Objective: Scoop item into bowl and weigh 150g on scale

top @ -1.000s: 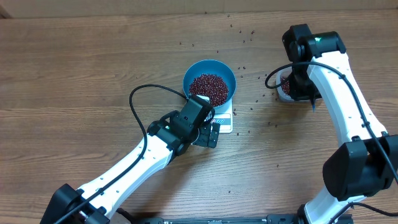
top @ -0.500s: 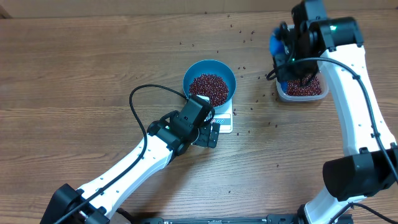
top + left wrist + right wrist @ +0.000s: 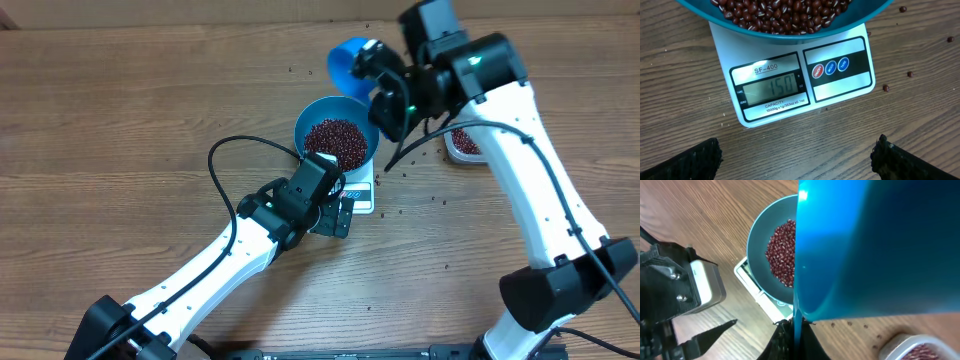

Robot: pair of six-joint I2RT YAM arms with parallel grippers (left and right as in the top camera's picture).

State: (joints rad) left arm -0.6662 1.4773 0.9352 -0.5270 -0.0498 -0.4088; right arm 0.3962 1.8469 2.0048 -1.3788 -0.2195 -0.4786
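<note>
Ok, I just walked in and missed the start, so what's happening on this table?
The right tool is shut on the handle of a blue scoop, held in the air just beyond the blue bowl. The scoop looks empty. The bowl sits on the white scale with red-brown beans in it, and the display reads 150. The left tool hangs open before the scale, holding nothing. A clear tub stands nearby, and stray beans dot the table.

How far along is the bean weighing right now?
Done: the bowl of beans sits on the scale, whose display reads 150. In hand: the right gripper holds the blue scoop up near the bowl. Left: likely just putting the scoop down; the left gripper hovers open before the scale.
</note>
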